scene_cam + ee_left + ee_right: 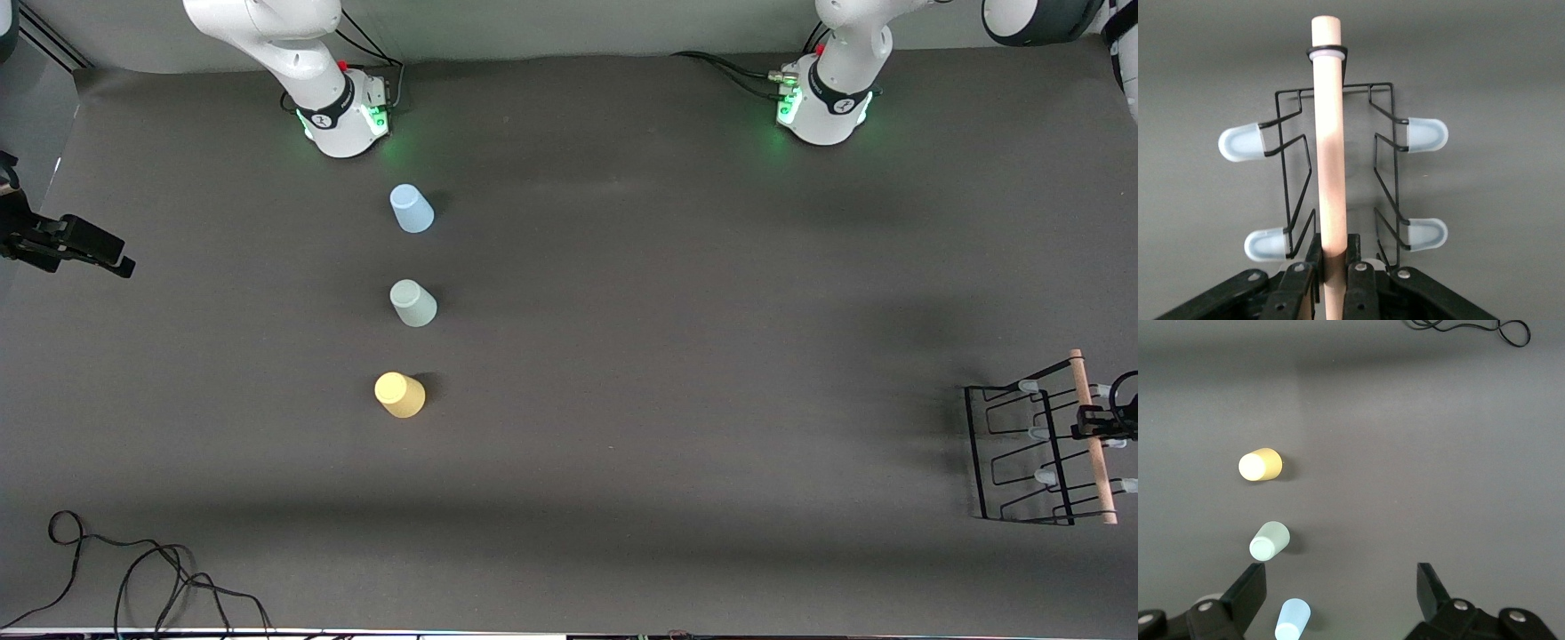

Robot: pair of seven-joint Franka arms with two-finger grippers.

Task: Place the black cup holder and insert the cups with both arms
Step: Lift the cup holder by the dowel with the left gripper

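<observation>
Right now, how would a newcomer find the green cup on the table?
Start at the right arm's base. Three upturned cups stand in a row running from it toward the front camera. The green cup is the middle one, between the blue cup and the yellow cup.

Cups (412, 302) in row, holder (1040, 449) well apart

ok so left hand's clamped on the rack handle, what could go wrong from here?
1. The left hand grips the wooden handle near its middle, but the black cup holder may tilt or swing when lifted.
2. The holder sits at the table's left-arm end; carrying it toward the blue cup, green cup and yellow cup risks knocking one over.
3. The right hand, open above the cups, could cross the incoming holder's path.
</observation>
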